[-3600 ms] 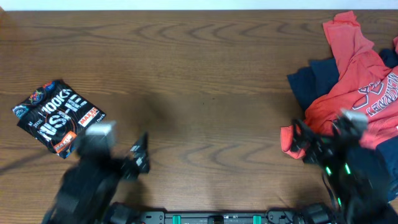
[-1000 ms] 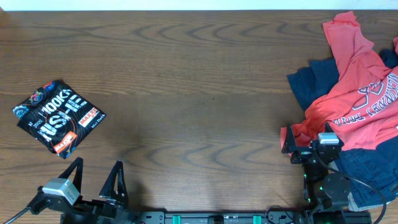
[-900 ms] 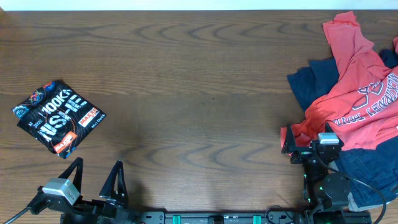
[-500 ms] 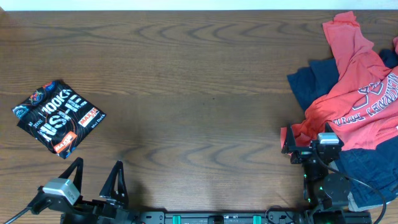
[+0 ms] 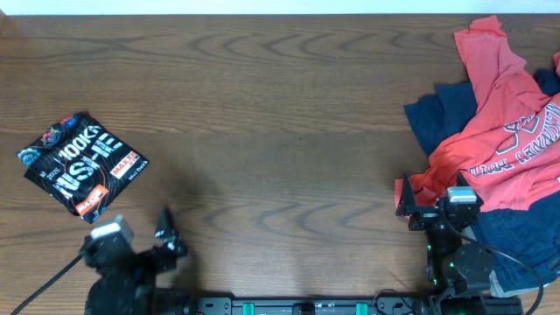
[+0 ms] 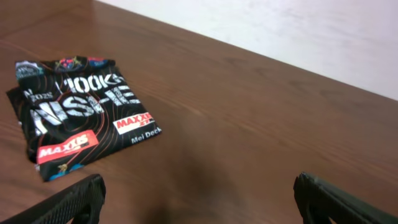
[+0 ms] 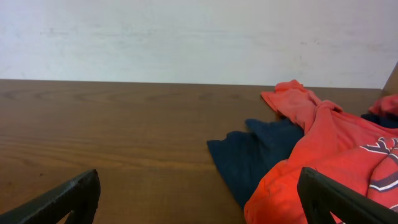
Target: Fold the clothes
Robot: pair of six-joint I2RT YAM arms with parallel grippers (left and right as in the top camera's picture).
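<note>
A folded black jersey [image 5: 83, 164] with white lettering and orange-red logos lies at the left of the table; it also shows at upper left in the left wrist view [image 6: 74, 112]. My left gripper [image 5: 138, 241] hovers open near the front edge, just below and right of the jersey, nothing between its fingers [image 6: 68, 202]. A crumpled red tee [image 5: 499, 122] lies over a navy garment [image 5: 437, 118] at the right. My right gripper [image 5: 431, 201] stands open at the heap's front left edge, its right fingertip [image 7: 339, 199] over the red tee [image 7: 336, 149], the navy garment [image 7: 261, 155] ahead.
The wooden table [image 5: 289, 131] stretches between the jersey and the heap. More navy or denim cloth [image 5: 516, 236] lies at the front right beside the right arm. A pale wall [image 7: 186, 37] stands behind the table's far edge.
My left arm has turned and come down over the last few seconds; its jaws stay wide. The right arm has come down too; all garments have not moved.
</note>
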